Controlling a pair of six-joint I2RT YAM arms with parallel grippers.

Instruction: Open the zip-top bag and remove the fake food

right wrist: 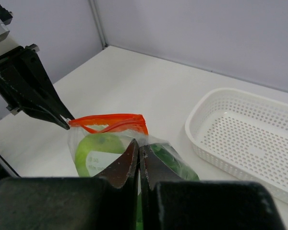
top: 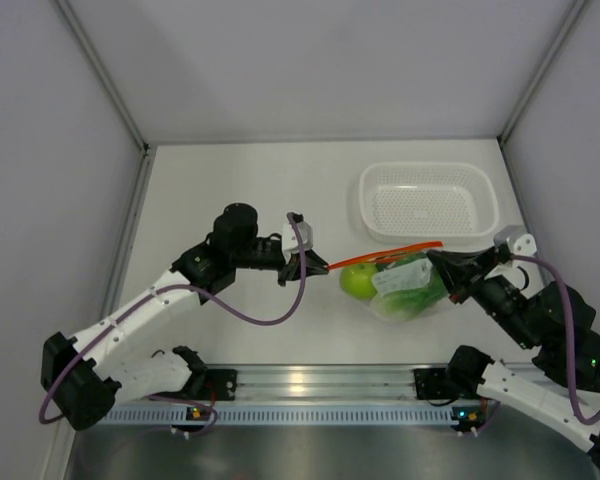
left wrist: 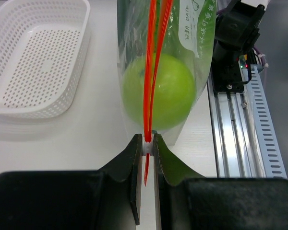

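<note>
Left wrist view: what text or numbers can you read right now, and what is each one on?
"DATE": printed on the white label on the zip-top bag.
Small characters and handwriting beside it on that label: too blurred to read.
Nothing else is legible in any view.

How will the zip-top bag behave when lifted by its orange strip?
Probably floppy: the zip-top bag wrinkles around the green fruit. Likely bottom-heavy, since that fruit fills much of it. The narrow orange strip may slip.
</note>
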